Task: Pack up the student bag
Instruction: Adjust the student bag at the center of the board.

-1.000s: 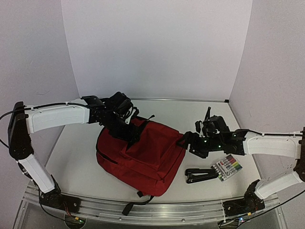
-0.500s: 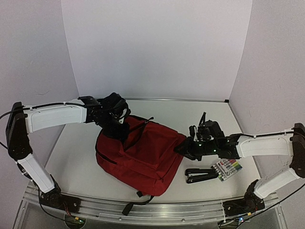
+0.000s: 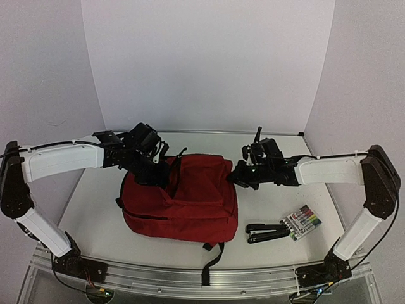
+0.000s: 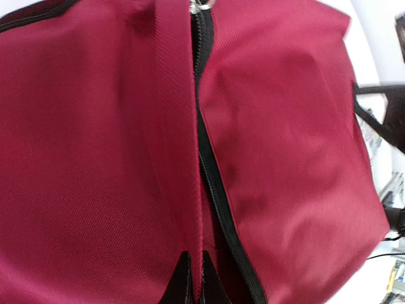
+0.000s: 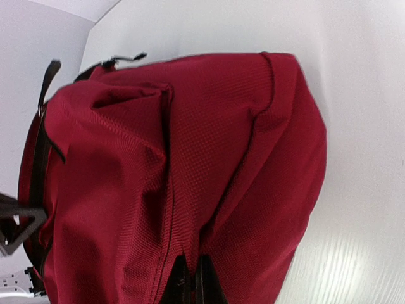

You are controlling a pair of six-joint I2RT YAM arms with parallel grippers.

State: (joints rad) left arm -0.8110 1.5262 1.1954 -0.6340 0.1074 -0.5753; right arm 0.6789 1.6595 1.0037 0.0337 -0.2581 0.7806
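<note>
We're looking at a robotics lab, a closed-in test cell. Plain white panels box it in, with a back wall (image 3: 209, 63), a left wall (image 3: 38, 76) and a right wall (image 3: 370, 76) meeting at bare corners. A white table (image 3: 95, 209) fills the booth, and an aluminium rail (image 3: 190, 275) runs along its near edge with the left base (image 3: 69, 261) and right base (image 3: 319, 273) bolted on. Both the left arm (image 3: 60, 159) and right arm (image 3: 329, 170) are white-shelled, a black cable (image 3: 63, 142) loops along the left one, and a small green light (image 3: 104, 293) glows below the rail
</note>
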